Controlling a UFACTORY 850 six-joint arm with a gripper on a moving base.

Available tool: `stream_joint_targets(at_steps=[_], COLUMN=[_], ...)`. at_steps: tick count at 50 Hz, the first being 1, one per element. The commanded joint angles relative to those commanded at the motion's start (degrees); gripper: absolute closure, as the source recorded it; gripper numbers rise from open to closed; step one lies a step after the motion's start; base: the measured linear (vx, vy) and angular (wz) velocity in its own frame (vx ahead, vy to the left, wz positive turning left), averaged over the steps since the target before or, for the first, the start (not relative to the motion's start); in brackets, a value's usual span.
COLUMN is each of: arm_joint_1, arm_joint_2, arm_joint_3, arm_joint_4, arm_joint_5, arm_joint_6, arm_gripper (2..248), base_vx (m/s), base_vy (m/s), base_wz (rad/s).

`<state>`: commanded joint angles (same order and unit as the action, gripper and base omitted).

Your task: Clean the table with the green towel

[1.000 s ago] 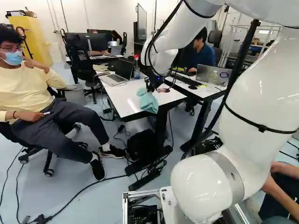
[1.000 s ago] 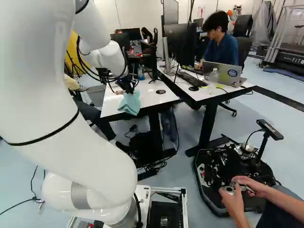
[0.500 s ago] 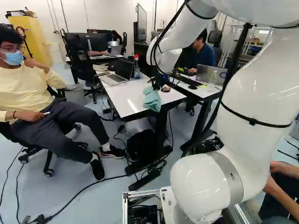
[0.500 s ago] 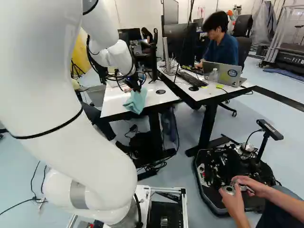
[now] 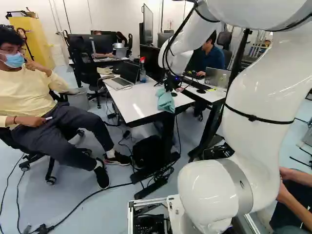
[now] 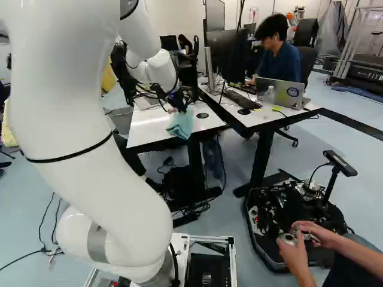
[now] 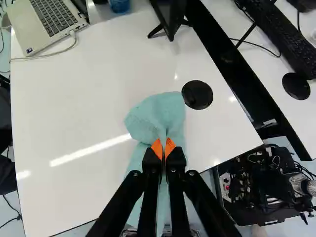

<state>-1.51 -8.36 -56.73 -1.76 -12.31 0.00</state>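
In the left base view my gripper [image 5: 170,86] is over the near right part of the white table [image 5: 136,103], with the green towel [image 5: 166,101] below it. The wrist view shows the gripper [image 7: 163,147] shut, its orange pads pinching a fold of the towel [image 7: 158,116]. The bunched cloth spreads ahead of the fingers beside a round black desk cap [image 7: 197,95], and more of it passes beneath the fingers toward the table's near edge.
A laptop [image 5: 120,82] and a bottle [image 5: 142,72] stand toward the table's far end. A second desk [image 6: 251,119] adjoins it, bearing a laptop [image 6: 280,92], a keyboard and monitors. Another robot [image 6: 293,221] is on the floor to the right. A seated person is left of the table.
The arm has swung rightward along the table's near edge, carrying the towel toward the second desk. The base has not moved, and the laptop and bottle stand as before.
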Motion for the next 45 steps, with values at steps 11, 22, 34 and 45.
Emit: stream_joint_targets(at_steps=[11,22,34,45], arm_joint_1=[-1.7,-3.3,-4.4,-5.0], arm_joint_2=[-1.8,-3.6,-6.3,-8.7], arm_joint_3=[-2.0,-4.1,-7.2,-10.1], arm_joint_4=[-0.8,-1.4,-1.5,-1.5], arm_joint_5=[0.0,0.0,0.0,0.0], arm_joint_6=[0.0,0.0,0.0,0.0], arm_gripper=[222,222,222,222], base_vx=[0.000,0.000,0.000,0.000], base_vy=[0.000,0.000,0.000,0.000], base_wz=[0.000,0.000,0.000,0.000])
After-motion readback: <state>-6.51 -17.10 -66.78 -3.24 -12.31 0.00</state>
